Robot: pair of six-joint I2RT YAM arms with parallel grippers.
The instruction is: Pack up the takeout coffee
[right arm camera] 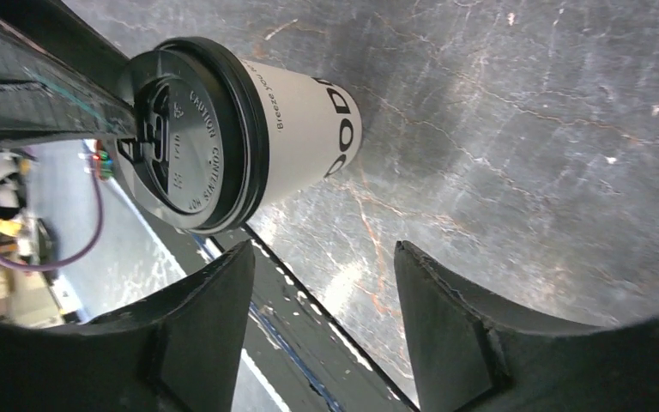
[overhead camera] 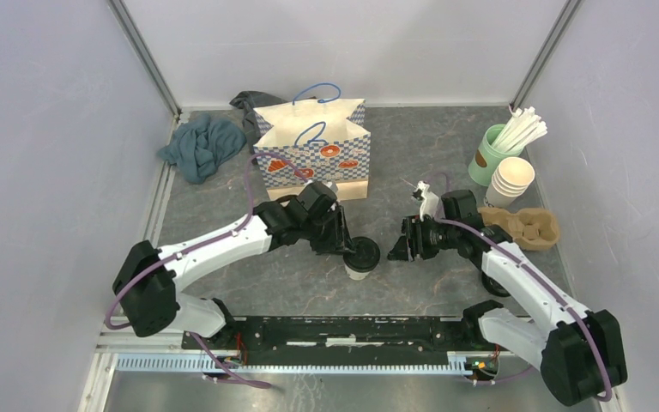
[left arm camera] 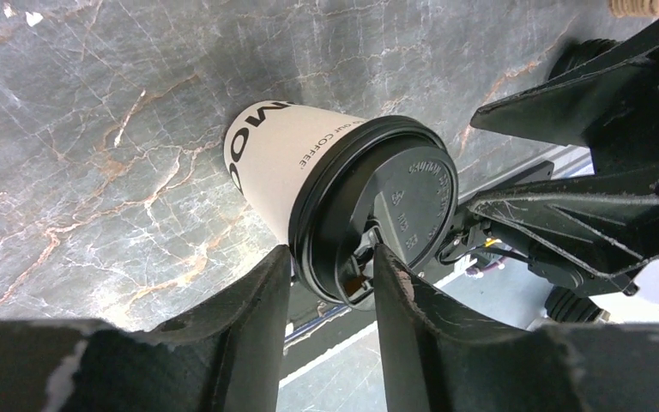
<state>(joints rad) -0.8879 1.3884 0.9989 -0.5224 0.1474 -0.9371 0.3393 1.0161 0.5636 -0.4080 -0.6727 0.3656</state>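
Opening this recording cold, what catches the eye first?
A small cream-white paper cup with a round black plastic lid stands centre front, with the left tool at its lid and the right tool open just beside it, not touching. Behind it stands an open blue-checked paper bag with blue cord handles. A mint-green cup of white straws sits at the back right.

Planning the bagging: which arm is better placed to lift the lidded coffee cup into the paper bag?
Left, probably: the left claw straddles the coffee cup lid, paper bag just behind; the right claw hangs open, apart.
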